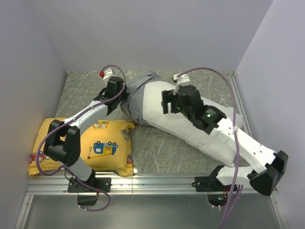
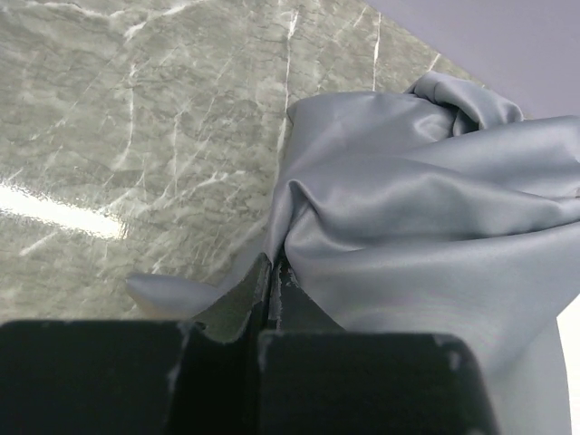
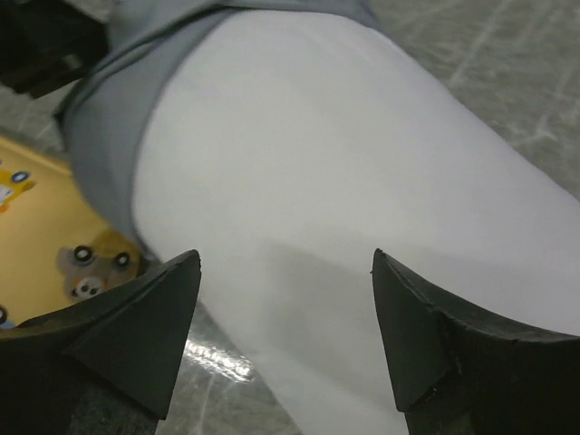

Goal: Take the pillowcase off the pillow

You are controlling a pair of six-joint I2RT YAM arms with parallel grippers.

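The white pillow (image 1: 190,124) lies diagonally across the table, mostly bare. The grey pillowcase (image 1: 140,90) is bunched over its far left end. My left gripper (image 1: 116,102) is shut on an edge of the pillowcase (image 2: 408,208); in the left wrist view the fingers (image 2: 272,290) pinch a fold of grey cloth. My right gripper (image 1: 167,102) is open above the pillow's upper part. In the right wrist view its fingertips (image 3: 172,290) straddle the white pillow (image 3: 344,199), with the grey pillowcase (image 3: 118,118) at the upper left.
A yellow cartoon-vehicle print pillow (image 1: 100,148) lies at the near left, under the left arm. Grey walls enclose the marble table (image 1: 162,152) on three sides. A metal rail (image 1: 152,183) runs along the near edge.
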